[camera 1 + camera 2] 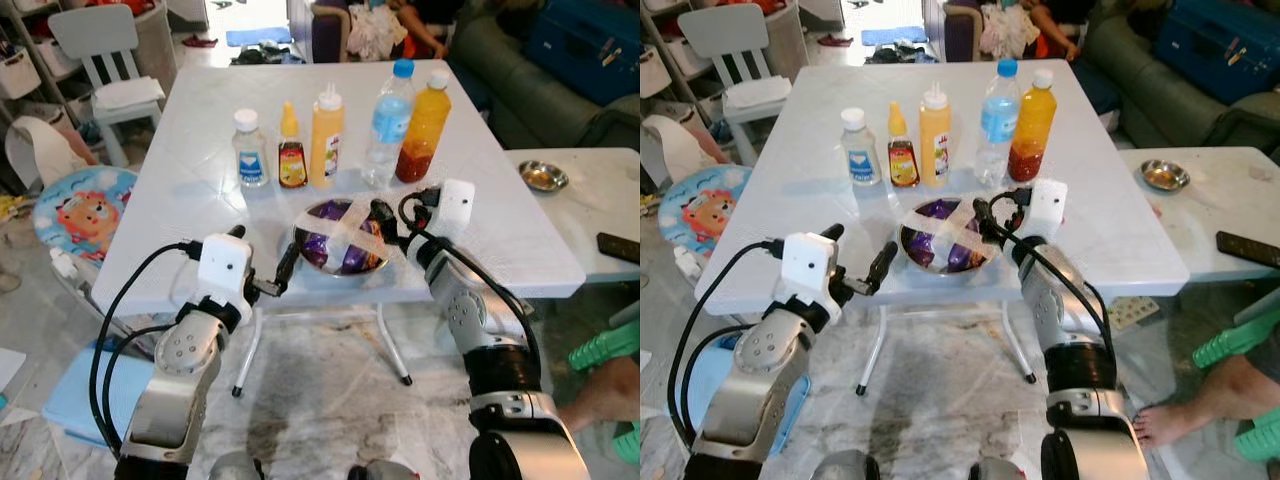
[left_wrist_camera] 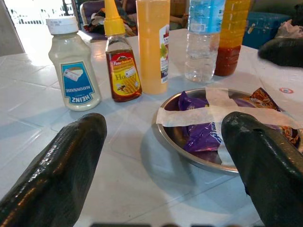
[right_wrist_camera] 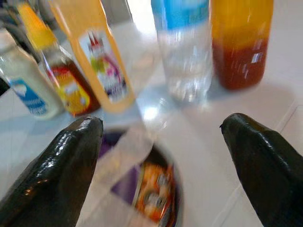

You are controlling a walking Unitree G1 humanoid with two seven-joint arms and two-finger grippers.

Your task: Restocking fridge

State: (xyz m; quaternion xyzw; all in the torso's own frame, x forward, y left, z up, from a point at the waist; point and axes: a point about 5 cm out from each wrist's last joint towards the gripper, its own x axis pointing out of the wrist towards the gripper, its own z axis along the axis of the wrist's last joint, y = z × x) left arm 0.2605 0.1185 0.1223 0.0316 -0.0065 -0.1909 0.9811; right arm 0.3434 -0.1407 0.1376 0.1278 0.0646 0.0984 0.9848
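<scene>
Left claw: my left claw (image 1: 283,272) hangs at the near edge of the surface (image 1: 190,190), fingers spread wide, just short of the bowl's left rim.
Right claw: my right claw (image 1: 383,222) sits over the bowl's right rim, fingers also spread, holding nothing.
Bowl: the steel bowl (image 1: 312,258) lies between my two claws near the surface's front edge, with purple and orange snack packets inside and white tape crossed over its top.
Step in hand: I judge I am about to reach over the bowl's middle with my right claw alone, while the left stays still.
Bottles: just beyond the bowl stands a row of mayonnaise jar (image 1: 249,149), honey bottle (image 1: 291,150), yellow squeeze bottle (image 1: 326,138), water bottle (image 1: 388,125) and orange sauce bottle (image 1: 423,126).
In the way: the water bottle and sauce bottle stand near my right claw; the right wrist view is blurred, so the gap is probably small.
Further off: a small white chair (image 1: 105,60) and a second small steel dish (image 1: 543,176) on a side surface.
</scene>
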